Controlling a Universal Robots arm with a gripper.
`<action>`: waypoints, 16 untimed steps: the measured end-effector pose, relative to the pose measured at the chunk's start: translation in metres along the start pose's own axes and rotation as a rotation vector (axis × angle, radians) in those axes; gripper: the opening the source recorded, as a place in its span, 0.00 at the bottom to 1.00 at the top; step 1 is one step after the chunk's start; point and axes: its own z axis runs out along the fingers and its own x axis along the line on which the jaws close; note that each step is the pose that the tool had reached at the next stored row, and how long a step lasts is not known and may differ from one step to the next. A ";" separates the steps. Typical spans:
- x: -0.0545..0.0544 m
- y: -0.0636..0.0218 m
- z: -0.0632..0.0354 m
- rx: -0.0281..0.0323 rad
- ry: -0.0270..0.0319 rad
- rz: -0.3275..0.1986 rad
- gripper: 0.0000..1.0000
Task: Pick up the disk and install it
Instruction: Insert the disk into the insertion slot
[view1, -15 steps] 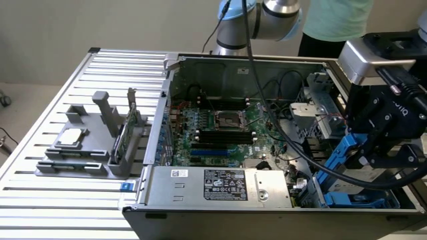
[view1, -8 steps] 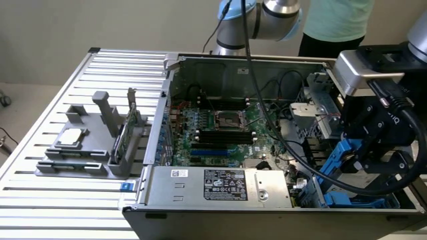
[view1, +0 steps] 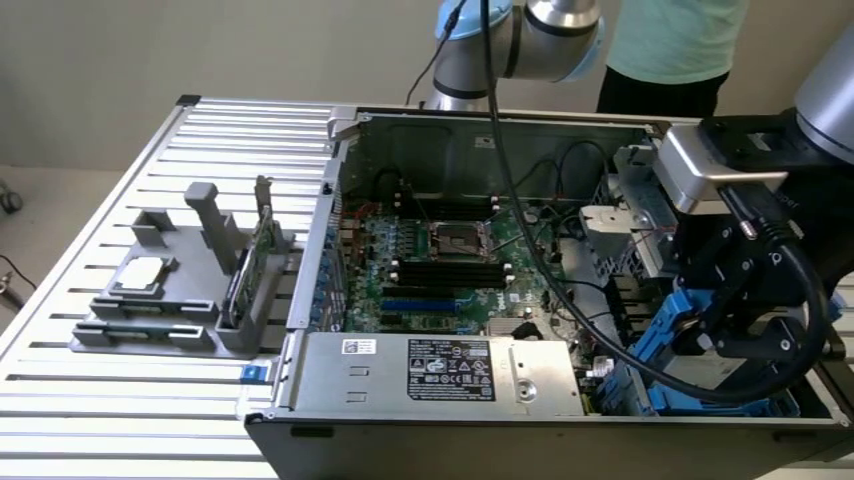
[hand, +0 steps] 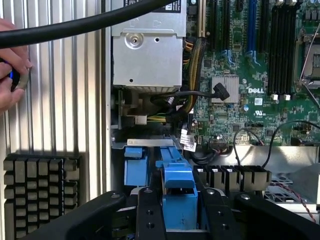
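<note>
— One claw (hand: 180, 195), clamped on the disk (hand: 178, 176) by its blue frame!
— Where?
— Inside the computer case (view1: 441, 150), corner bay, near the power supply (view1: 441, 372).

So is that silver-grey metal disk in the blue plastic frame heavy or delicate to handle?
Probably stiff and heavy for its size: the silver-grey metal disk looks a solid slab. Its bright blue plastic bracket looks thin, so it may flex in the black gripper. Flat sides suggest it won't roll.

On the counter (view1: 120, 430), rack (view1: 174, 300) toward the exterior view's left edge, computer case (view1: 467, 445) beside it, disk (view1: 661, 345) inside.
</note>
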 end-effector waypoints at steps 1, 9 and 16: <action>0.000 0.0000 0.0011 0.0000 -0.0006 0.000 0.33; 0.000 -0.0001 0.0038 0.0000 -0.0007 0.000 0.47; -0.003 -0.0026 0.0036 0.0016 -0.0003 -0.014 0.47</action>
